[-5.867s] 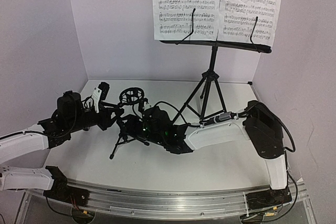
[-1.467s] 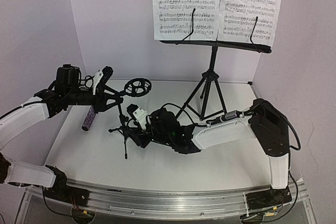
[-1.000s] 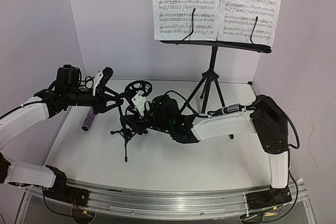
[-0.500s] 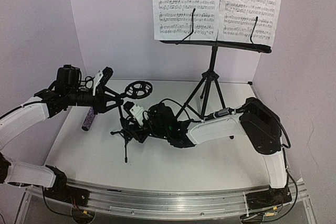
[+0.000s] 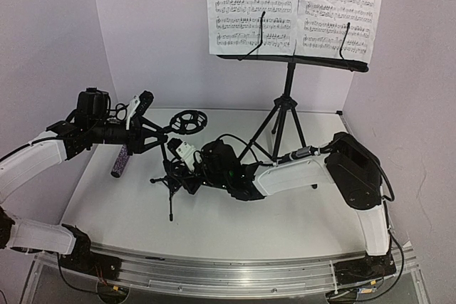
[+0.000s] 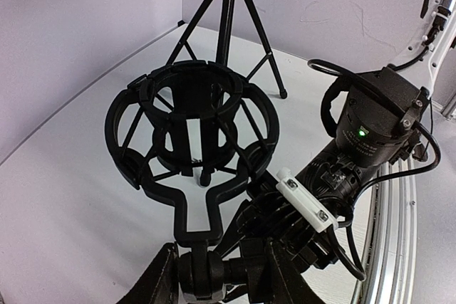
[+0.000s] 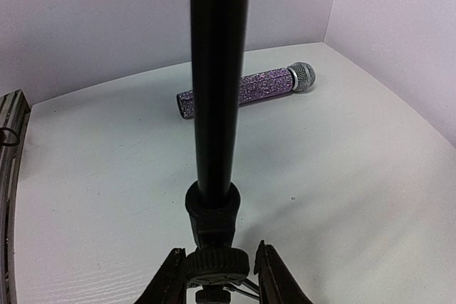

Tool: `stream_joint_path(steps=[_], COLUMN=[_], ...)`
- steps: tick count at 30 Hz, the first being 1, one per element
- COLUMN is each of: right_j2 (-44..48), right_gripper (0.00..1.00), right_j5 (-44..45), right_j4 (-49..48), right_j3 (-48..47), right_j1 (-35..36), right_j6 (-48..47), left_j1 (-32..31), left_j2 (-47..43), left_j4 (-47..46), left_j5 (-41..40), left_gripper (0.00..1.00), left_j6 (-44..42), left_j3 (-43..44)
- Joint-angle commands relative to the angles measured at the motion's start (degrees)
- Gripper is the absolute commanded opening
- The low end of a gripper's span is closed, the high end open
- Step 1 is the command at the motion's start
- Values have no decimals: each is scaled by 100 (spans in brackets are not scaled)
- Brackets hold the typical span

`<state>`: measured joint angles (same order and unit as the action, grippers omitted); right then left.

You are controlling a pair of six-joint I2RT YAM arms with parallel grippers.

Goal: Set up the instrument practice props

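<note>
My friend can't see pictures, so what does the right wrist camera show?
The pole of a black mic stand rises up the middle, its bottom knob sitting between the right gripper's jaws. Behind it a glittery purple microphone lies on the white table, silver head pointing right.

Bright even light, soft faint shadows, sharp focus, slight wide-angle bending at edges

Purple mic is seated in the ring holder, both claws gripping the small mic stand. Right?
No. The purple mic lies on the table, as the right wrist view shows; the ring holder is empty. Only the left claw grips the small mic stand; the right claw is part open around its knob.
</note>
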<state>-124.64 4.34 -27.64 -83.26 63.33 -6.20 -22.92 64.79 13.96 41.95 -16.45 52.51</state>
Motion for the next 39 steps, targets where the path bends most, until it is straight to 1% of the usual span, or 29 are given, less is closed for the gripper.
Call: stream_joint_path(steps=[1,5,10,14,18,23,26,28,34,39], right_j2=[231,293,291,324,379,428,478,509,537,551], right_gripper=[34,37,33,33,35,41,42,39,26,5], right_j5=[-99,-104,-100,-101,-120,-110,-96,-108,-102,-170], right_j4=[-45,-42,-52,-54,-61,-83,-174,-261,-293,-286], right_j3=[-63,-97,-176,-201,-229,-280,-218,-154,-84,-57], right_j1=[33,53,57,58,57,57,56,54,59,59], right_j6=[20,22,21,67,96,144,224,252,273,391], left_j1=[-12,-23,-16,-18,-19,-19,-16,-22,-17,-17], left_j2=[-37,-29,-20,-45,-58,-61,-61,-63,-56,-69], left_j4=[-323,-317,-341,-318,-328,-355,-358,-372,-380,-350], left_j5=[152,162,182,175,183,199,199,199,202,213], left_gripper=[0,0,0,0,0,0,0,0,0,0], left_j6=[65,71,88,87,104,110,123,123,132,76], left_j3=[373,380,381,357,333,324,328,314,317,274])
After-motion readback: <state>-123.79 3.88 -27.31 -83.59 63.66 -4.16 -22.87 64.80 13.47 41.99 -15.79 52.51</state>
